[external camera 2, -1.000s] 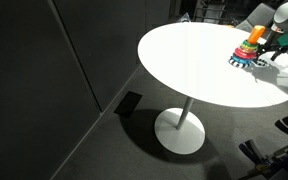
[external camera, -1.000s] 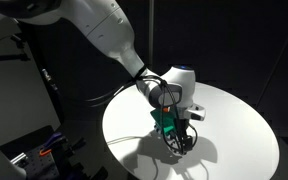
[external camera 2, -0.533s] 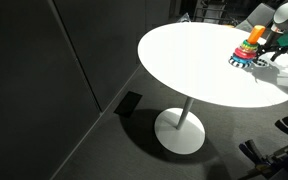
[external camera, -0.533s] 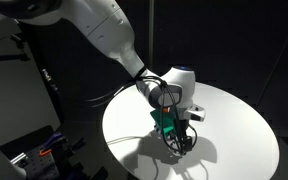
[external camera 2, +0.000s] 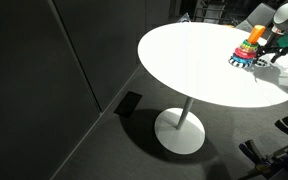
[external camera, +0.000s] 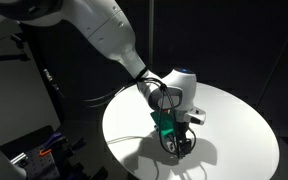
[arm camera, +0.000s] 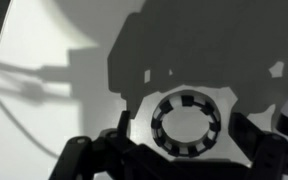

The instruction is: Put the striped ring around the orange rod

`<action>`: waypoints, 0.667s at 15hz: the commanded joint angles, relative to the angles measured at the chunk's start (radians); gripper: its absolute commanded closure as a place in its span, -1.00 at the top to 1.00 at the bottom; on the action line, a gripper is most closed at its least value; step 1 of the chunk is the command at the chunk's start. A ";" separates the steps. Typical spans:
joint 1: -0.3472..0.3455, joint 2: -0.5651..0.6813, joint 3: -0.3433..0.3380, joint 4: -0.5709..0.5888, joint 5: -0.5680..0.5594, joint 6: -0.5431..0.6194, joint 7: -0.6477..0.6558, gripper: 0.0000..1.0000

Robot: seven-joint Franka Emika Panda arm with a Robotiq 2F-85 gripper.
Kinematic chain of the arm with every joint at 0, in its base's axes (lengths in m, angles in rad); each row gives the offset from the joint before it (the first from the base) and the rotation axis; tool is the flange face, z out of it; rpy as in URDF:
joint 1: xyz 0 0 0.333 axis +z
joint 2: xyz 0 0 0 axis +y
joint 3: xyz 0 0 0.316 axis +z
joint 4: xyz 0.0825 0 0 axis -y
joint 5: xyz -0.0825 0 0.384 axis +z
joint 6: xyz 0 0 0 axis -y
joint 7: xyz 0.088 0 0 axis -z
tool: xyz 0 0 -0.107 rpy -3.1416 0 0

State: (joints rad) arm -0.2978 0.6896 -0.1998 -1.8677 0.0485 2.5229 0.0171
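Observation:
The striped ring (arm camera: 184, 123) lies flat on the white table, dark and white stripes round its rim. My gripper (arm camera: 185, 135) is low over it, open, with a finger on either side of the ring and small gaps of table showing between. In an exterior view the ring (external camera 2: 241, 60) lies beside the stack of coloured rings, from which the orange rod (external camera 2: 255, 34) rises upright. The gripper (external camera 2: 268, 50) reaches in from the right. In an exterior view the gripper (external camera: 180, 146) is down at the table and the rod is hidden; a green part of the gripper (external camera: 163, 122) shows.
The round white table (external camera 2: 184, 60) stands on a single pedestal (external camera 2: 181, 128). The ring and stack sit near its edge. A cable (external camera: 134, 138) lies on the tabletop beside the gripper. Equipment (external camera: 34, 145) stands on the floor nearby.

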 commanded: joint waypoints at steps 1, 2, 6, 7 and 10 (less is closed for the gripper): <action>-0.027 0.016 0.019 0.029 0.033 -0.001 -0.015 1.00; -0.029 0.017 0.020 0.029 0.036 -0.001 -0.014 1.00; -0.033 0.020 0.023 0.036 0.053 -0.004 -0.012 0.33; -0.033 0.020 0.025 0.038 0.059 -0.005 -0.011 0.14; -0.037 -0.010 0.028 0.040 0.070 -0.026 -0.017 -0.15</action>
State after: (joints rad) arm -0.3080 0.6867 -0.1884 -1.8564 0.0944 2.5194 0.0167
